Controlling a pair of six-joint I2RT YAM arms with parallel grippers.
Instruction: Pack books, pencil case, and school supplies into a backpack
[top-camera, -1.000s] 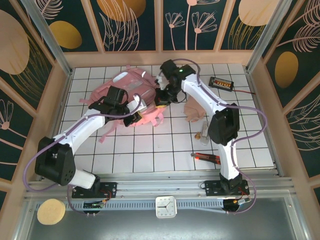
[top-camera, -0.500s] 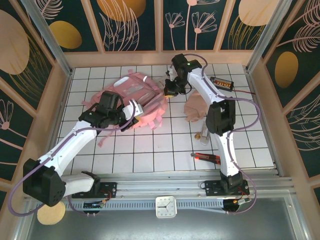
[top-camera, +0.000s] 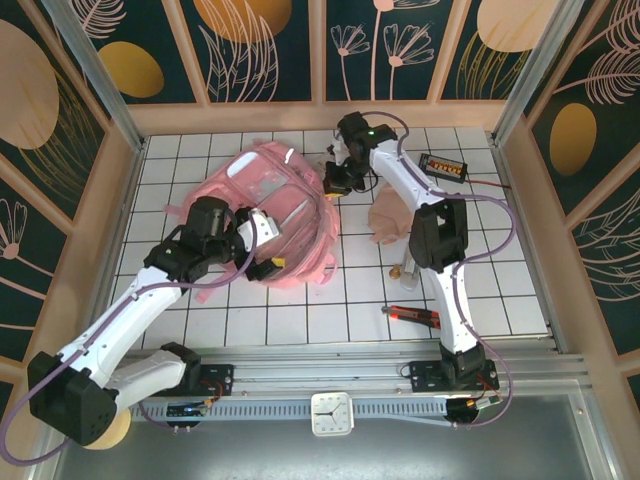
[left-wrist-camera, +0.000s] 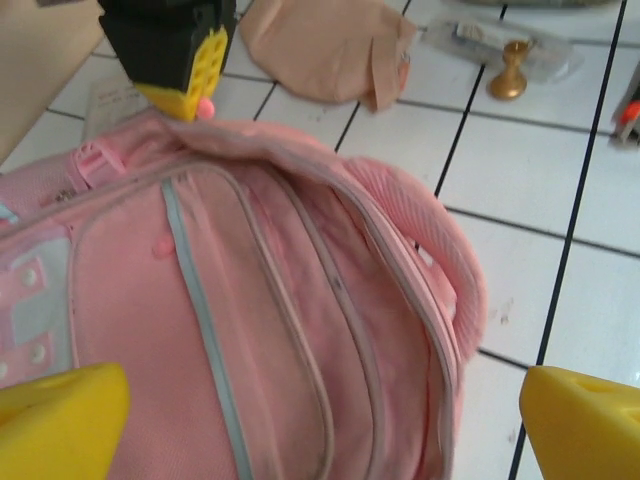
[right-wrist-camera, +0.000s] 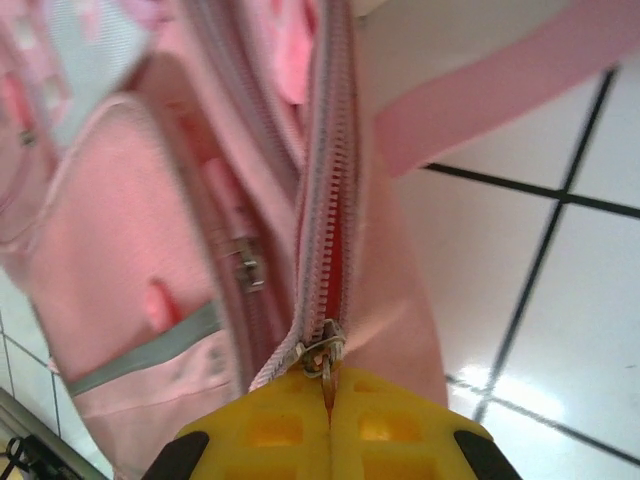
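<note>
Right wrist: right claw (right-wrist-camera: 329, 388) pinches zipper pull (right-wrist-camera: 322, 354) of backpack (right-wrist-camera: 130, 210); left claw (left-wrist-camera: 320, 415) spread wide.

I see the backpack (top-camera: 275, 205) pink all over, with grey-blue trim lines and a pale grey zipper. The desk (top-camera: 330, 300) is white tile with a black grid. The pencil case (top-camera: 385, 222), right of centre, is pale peach-pink. The left tool (left-wrist-camera: 320, 425) and the right tool (right-wrist-camera: 330, 425) both have yellow pads.

1 backpack (top-camera: 265, 185), 1 pencil case (top-camera: 383, 220), 1 black box (top-camera: 441, 165), 1 clock (top-camera: 330, 414).
</note>
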